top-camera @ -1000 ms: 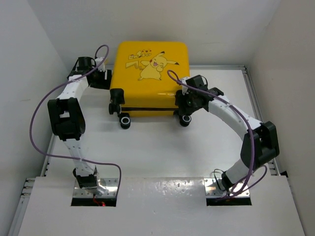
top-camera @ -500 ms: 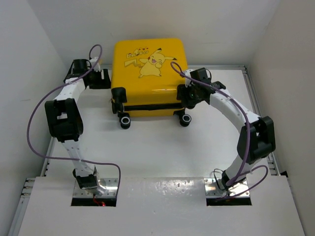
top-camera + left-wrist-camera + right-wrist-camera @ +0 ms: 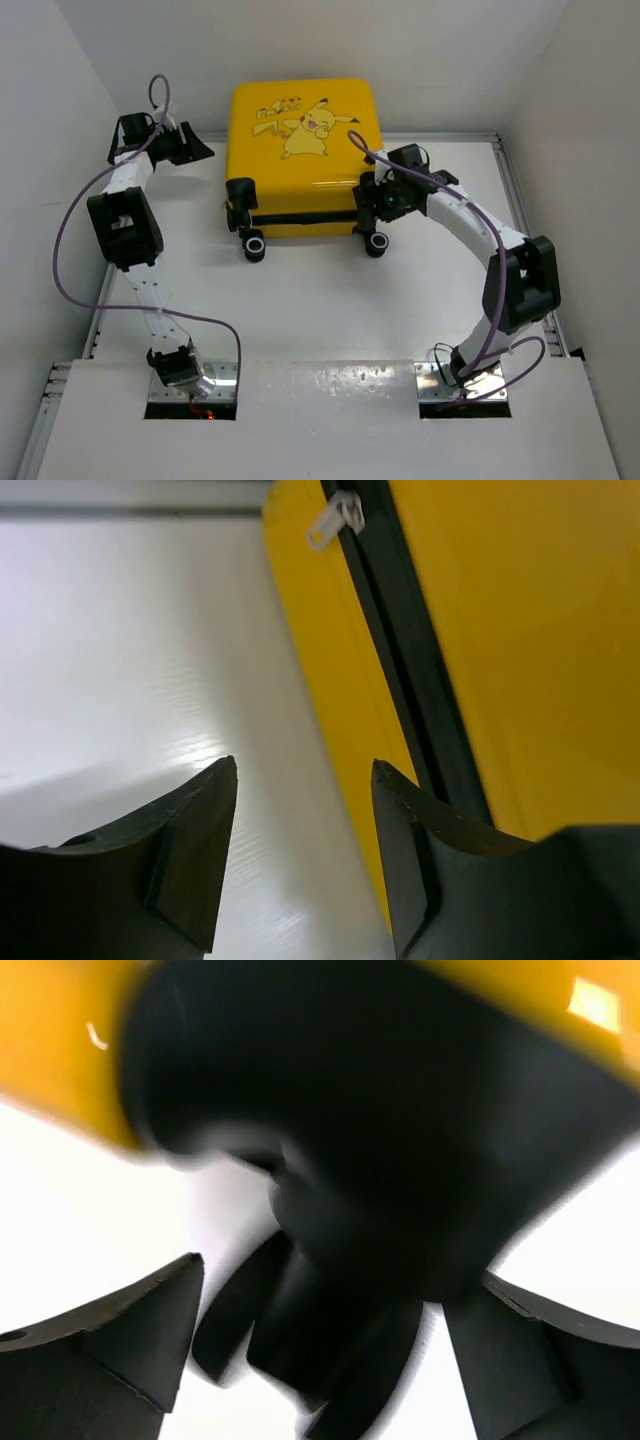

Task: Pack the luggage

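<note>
Found large yellow hard-shell suitcase (image 3: 300,175) lying flat at far middle of white table (image 3: 320,310), long axis running near to far, black wheels (image 3: 255,243) toward the arm bases. Noted cartoon print up, black zip band (image 3: 400,650) shut. Saw left gripper (image 3: 300,770) spread and empty beside its left side, right gripper (image 3: 335,1275) spread wide about near-right wheel housing.

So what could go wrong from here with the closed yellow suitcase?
1. The right gripper stands open at a black wheel housing of the yellow hard-shell suitcase; closing there could drag the case instead of opening it.
2. The left gripper is open beside the case's side; the small silver zip pull lies far from its fingers and is easy to miss.
</note>
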